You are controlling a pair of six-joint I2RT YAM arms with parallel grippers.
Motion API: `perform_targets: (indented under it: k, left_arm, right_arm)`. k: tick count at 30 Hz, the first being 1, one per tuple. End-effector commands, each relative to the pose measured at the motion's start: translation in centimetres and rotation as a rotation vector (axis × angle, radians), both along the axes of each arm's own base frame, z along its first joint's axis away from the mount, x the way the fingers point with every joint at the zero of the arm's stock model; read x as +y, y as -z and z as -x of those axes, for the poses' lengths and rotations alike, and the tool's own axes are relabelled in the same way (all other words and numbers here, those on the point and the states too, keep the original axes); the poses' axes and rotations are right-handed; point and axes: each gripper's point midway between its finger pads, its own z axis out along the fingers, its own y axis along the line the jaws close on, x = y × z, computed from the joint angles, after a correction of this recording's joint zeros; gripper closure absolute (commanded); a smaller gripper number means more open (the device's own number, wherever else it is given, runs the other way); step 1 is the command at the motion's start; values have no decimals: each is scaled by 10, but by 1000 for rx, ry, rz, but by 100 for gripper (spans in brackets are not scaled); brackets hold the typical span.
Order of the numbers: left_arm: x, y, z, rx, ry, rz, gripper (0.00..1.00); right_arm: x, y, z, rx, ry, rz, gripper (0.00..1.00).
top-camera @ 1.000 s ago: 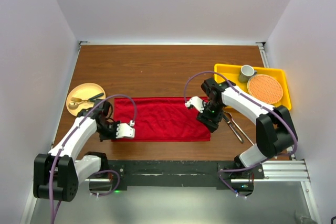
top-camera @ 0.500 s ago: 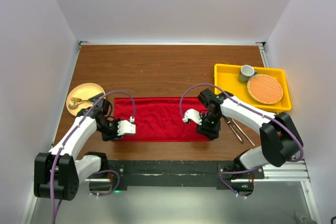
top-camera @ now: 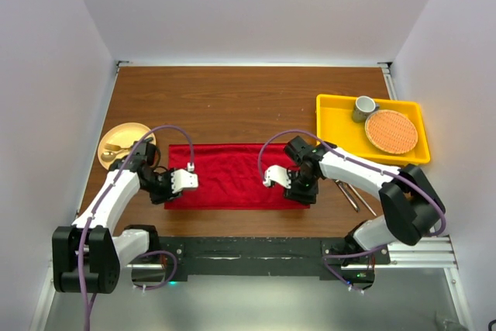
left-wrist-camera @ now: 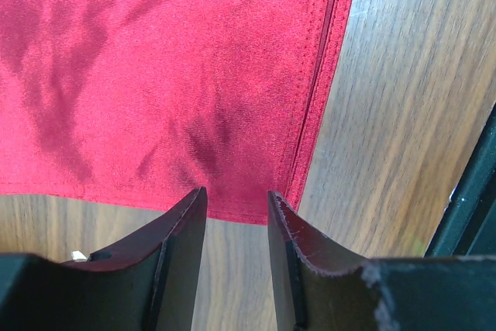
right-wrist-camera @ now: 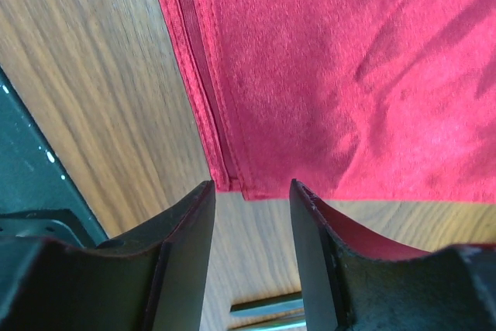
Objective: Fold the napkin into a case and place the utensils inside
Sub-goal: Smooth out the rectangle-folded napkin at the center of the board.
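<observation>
The deep-red napkin (top-camera: 232, 176) lies flat on the wooden table as a wide folded rectangle. My left gripper (top-camera: 173, 188) is open at its near-left corner; in the left wrist view the gripper (left-wrist-camera: 236, 201) has that corner of the napkin (left-wrist-camera: 155, 75) just beyond its tips. My right gripper (top-camera: 296, 191) is open at the near-right corner; in the right wrist view the gripper (right-wrist-camera: 249, 191) sits just short of the napkin's hemmed corner (right-wrist-camera: 325, 75). The silver utensils (top-camera: 349, 193) lie on the table right of the napkin, and show behind the right fingers (right-wrist-camera: 267, 309).
A yellow tray (top-camera: 325, 114) at the back right holds a grey cup (top-camera: 364, 106) and a round orange woven mat (top-camera: 391, 131). A tan plate (top-camera: 116, 139) with cutlery sits at the left. The black base rail (top-camera: 248, 253) runs along the near edge.
My right gripper has moved left and nearer, down to the napkin's near-right corner. My left gripper has shifted a little farther in at the near-left corner. The napkin has not moved.
</observation>
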Motion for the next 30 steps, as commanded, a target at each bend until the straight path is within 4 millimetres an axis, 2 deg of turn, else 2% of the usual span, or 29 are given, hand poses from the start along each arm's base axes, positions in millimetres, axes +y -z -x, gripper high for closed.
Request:
perform_targets:
  k: [1,8,13,21,25,30]
  left_arm:
    - [-5,-12,-14,-47,-16,43,58]
    - [-5,-12,-16,-48,-21,44,57]
    - [-6,-13,-16,-45,-17,49,57]
    - [-5,-13,-16,-54,-11,42,57]
    - [-4,-14,-17,-57,-8,38,58]
    - [-4,-14,-15,-53,2,38,59]
  right_arm:
    - [3,5,-4,-29,-18,6,54]
    - [0,10,3,-22,-32,21,52]
    - [0,13,-4,-65,-23,26,56]
    - [4,9,-8,-88,-7,14,78]
    - [6,3,-8,-92,-9,2,100]
    - [10,-12,-3,-74,-14,-28,100]
